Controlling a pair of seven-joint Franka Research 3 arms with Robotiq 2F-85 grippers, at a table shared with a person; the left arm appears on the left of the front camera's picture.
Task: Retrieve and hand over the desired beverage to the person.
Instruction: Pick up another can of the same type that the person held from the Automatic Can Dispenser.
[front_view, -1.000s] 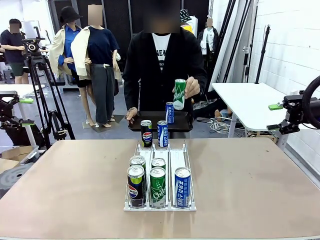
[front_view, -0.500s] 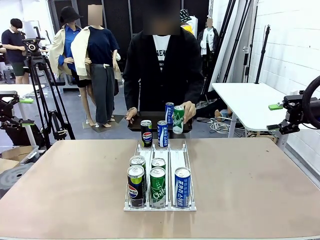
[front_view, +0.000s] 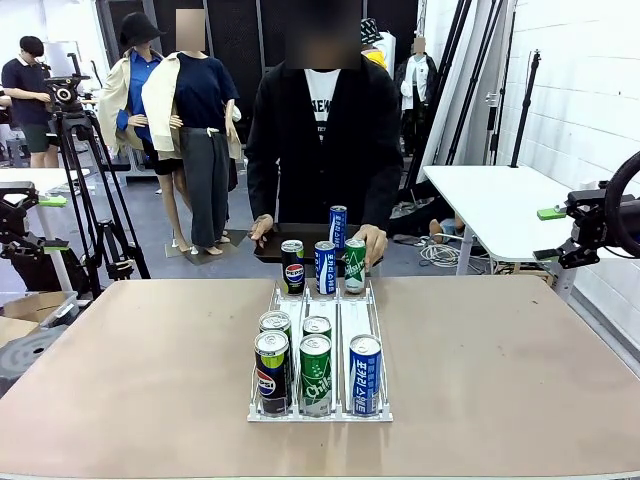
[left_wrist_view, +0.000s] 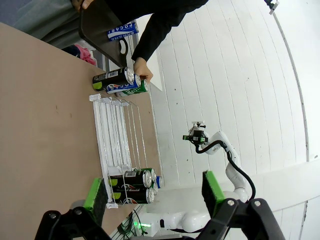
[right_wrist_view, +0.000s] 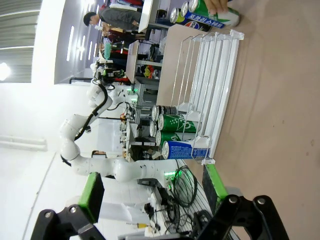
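Left wrist view: right arm (left_wrist_view: 222, 141) past rack (left_wrist_view: 112, 135)

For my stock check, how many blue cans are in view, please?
3 blue cans: one at the rack's near right, one at its far middle, one on the tray; more may be hidden.

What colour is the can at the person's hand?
Green with white lettering. The front view shows the can best, beside the hand.

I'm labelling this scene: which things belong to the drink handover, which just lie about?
Job: person in black cardigan; white wire can rack; green metal can at the rack's far end; blue metal can at its front.
Lying about: black camera tripod; white side table.
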